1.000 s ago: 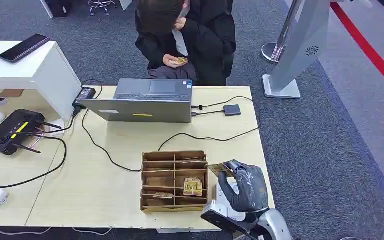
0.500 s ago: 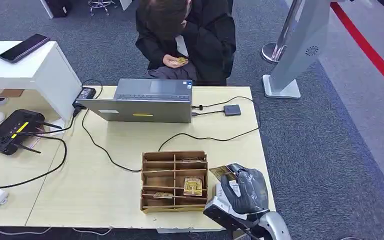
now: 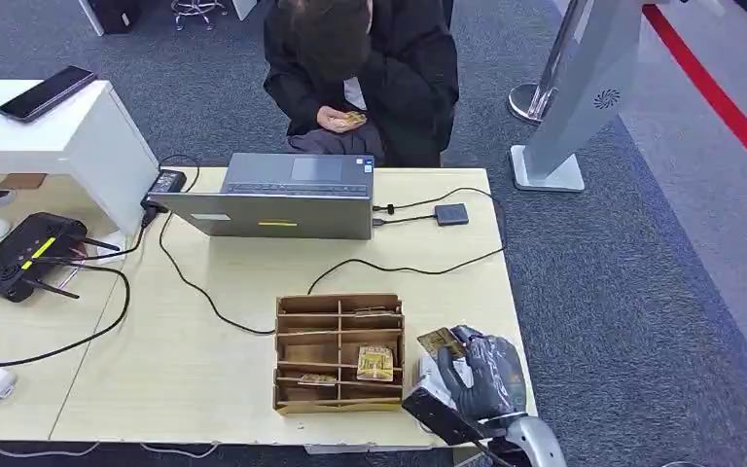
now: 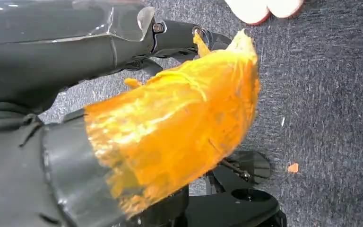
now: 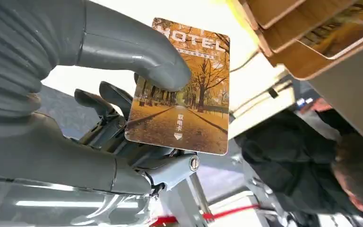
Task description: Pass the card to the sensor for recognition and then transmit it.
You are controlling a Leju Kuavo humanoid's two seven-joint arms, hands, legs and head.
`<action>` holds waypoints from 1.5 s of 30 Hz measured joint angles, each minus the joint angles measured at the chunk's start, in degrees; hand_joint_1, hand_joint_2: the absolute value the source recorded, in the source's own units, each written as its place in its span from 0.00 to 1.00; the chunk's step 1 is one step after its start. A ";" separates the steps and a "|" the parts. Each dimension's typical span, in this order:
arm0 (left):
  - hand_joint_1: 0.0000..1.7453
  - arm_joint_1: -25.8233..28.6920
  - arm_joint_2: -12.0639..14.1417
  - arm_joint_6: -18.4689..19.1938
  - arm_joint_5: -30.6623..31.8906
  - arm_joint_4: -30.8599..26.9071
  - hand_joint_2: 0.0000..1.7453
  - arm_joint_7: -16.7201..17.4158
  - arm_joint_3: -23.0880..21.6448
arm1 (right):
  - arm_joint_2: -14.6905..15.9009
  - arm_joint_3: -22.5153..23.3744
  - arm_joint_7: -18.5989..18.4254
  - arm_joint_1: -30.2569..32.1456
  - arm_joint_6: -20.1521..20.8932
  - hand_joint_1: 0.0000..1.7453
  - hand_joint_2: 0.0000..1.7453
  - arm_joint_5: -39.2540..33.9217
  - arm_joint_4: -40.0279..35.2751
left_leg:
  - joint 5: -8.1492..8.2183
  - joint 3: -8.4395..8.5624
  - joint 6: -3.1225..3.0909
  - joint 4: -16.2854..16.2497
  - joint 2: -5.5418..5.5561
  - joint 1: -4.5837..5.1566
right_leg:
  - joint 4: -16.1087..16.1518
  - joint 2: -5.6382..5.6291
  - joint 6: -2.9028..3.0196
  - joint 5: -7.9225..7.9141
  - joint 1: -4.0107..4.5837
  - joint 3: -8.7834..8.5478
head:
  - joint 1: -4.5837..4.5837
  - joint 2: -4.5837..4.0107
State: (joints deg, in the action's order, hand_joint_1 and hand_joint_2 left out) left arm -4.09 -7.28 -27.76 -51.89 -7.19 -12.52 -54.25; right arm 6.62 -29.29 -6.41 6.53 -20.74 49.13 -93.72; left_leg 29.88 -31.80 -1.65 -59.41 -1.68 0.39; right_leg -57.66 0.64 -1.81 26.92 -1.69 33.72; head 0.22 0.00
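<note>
My right hand hovers over the table's front right corner, just right of the wooden card box. It pinches a hotel card printed with an autumn tree avenue. In the right wrist view the thumb presses on the card, with the dark fingers behind it. The sensor, a white box, lies at the table's front right under my right hand. My left hand hangs over the carpet, partly behind an orange translucent sheet; its fingers are not readable.
Several more cards sit in the box's slots. A person in black sits behind the laptop, holding cards. Cables cross the middle of the table. A router lies at the left, and a grey stand rises at the back right.
My right hand has drawn the card back from the box's upper right corner toward the table's front edge and lowered a little. The person's head has shifted slightly.
</note>
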 joint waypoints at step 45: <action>0.00 0.23 0.22 0.02 -3.15 0.00 0.00 -1.25 -0.04 | 3.72 4.72 0.96 2.90 9.40 1.00 1.00 -20.48 0.50 | 0.00 0.00 0.00 0.00 0.00 0.00 | 0.00 0.00 0.00 0.00 0.00 0.00 | 0.00 0.00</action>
State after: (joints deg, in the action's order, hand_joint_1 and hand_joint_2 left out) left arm -3.86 -7.06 -27.74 -55.04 -7.19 -13.77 -54.29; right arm 10.34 -24.57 -5.44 9.44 -11.34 28.65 -93.22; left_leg 29.88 -31.80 -1.65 -59.41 -1.68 0.39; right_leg -57.66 0.64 -1.81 26.92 -1.69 33.72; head 0.22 0.00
